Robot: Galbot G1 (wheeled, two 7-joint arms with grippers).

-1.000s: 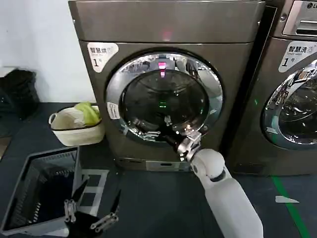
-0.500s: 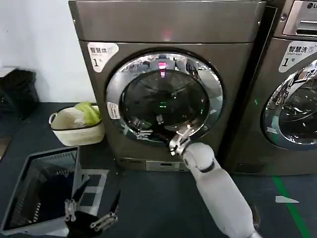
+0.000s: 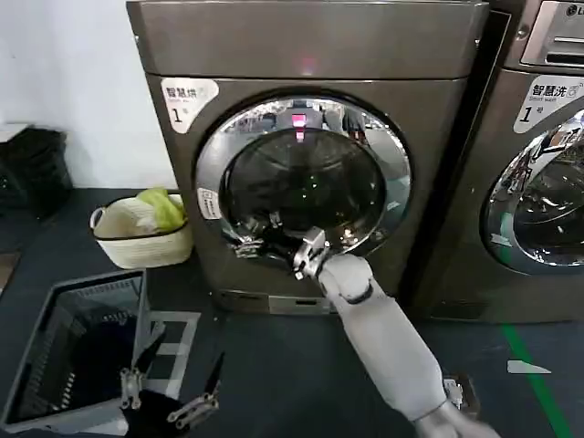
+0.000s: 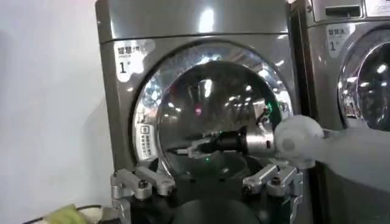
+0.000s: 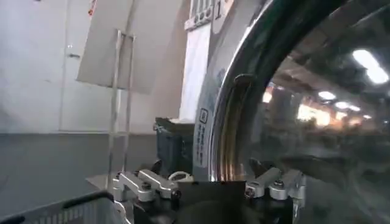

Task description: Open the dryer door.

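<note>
The dryer (image 3: 301,41) is a bronze-grey front loader with a white "1" sticker. Its dryer door (image 3: 212,164), a chrome ring around dark glass, lies flush against the front. My right gripper (image 3: 258,239) reaches across the lower part of the door, near its lower-left rim, with the fingers open and nothing held. In the right wrist view the door's chrome ring (image 5: 228,122) stands between the spread fingers of the right gripper (image 5: 210,176). My left gripper (image 3: 169,392) hangs low in front, open and empty. The left wrist view looks over the left gripper (image 4: 207,182) at the door (image 4: 207,103) and the right gripper (image 4: 189,147).
A twin machine (image 3: 538,164) stands close on the right. A white basket with green cloth (image 3: 141,233) sits on the floor left of the dryer. A grey crate (image 3: 73,351) lies nearer, beside my left gripper. A green line (image 3: 534,370) marks the floor.
My right gripper has slid leftward along the lower part of the door, from the lower middle to the lower-left. The door and the left arm have not moved.
</note>
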